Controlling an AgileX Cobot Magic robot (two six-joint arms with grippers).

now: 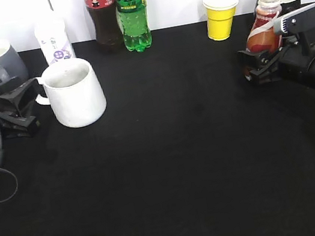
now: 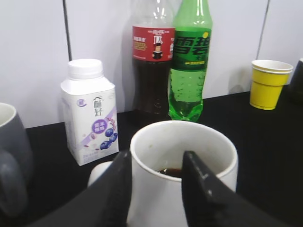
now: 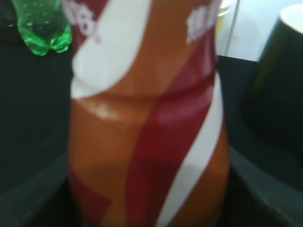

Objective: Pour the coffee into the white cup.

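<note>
Big black table (image 1: 173, 170). White cup (image 1: 74, 93) sits far left w/ a bit of dark drink inside. Left claw (image 2: 156, 189) is part open, both fingers outside the cup, by its handle. Nescafe coffee bottle (image 1: 264, 29) stands far right, cap off. Right claw (image 1: 256, 67) is closed around it.

Bright even light, right wrist blurred

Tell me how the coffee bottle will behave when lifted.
The coffee bottle looks tall and narrow-waisted, so it may tip if nudged. Its glossy wrap could be slippery. With no cap visible on the open neck, tilting would likely spill.
</note>
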